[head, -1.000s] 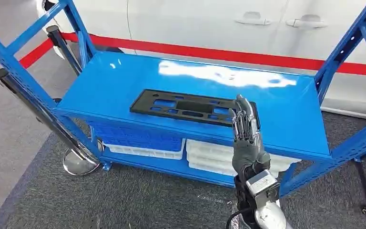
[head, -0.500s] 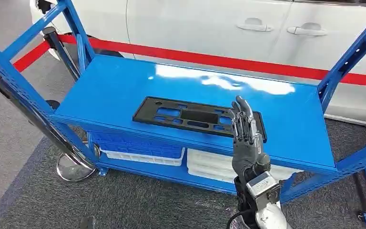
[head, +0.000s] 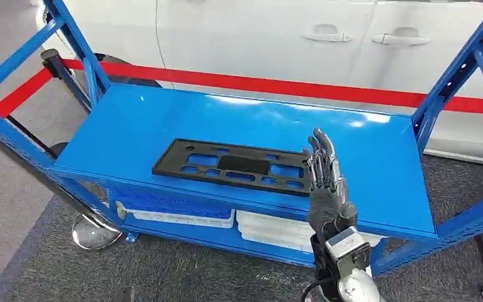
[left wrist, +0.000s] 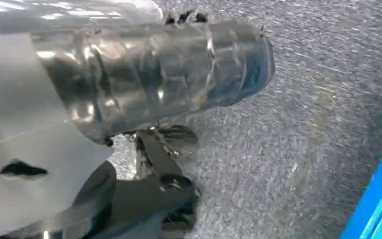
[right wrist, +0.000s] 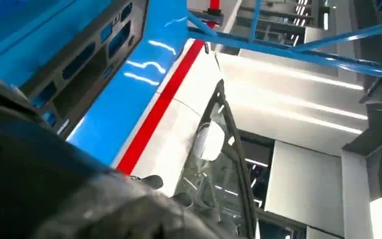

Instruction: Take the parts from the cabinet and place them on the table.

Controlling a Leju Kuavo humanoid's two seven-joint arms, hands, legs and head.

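Observation:
A flat black plastic part (head: 226,167) with several cut-outs lies near the front edge of the blue cabinet's top shelf (head: 163,119). My right hand (head: 325,182) is raised in front of the part's right end, fingers straight and slightly apart, holding nothing. I cannot tell whether the fingertips touch the part. In the right wrist view the same part (right wrist: 94,59) lies on the blue shelf (right wrist: 144,74) just beyond my blurred dark hand (right wrist: 40,189).
Under the top shelf sit a blue bin (head: 170,204) and white bins (head: 277,229). Blue uprights (head: 453,75) frame both ends. A white car (head: 258,38) and a red barrier belt (head: 289,88) stand behind. A stanchion base (head: 92,231) rests on the carpet at left.
The camera has shifted, so the cabinet sits a little lower and further left in the picture. My right hand stays raised at the part's right end.

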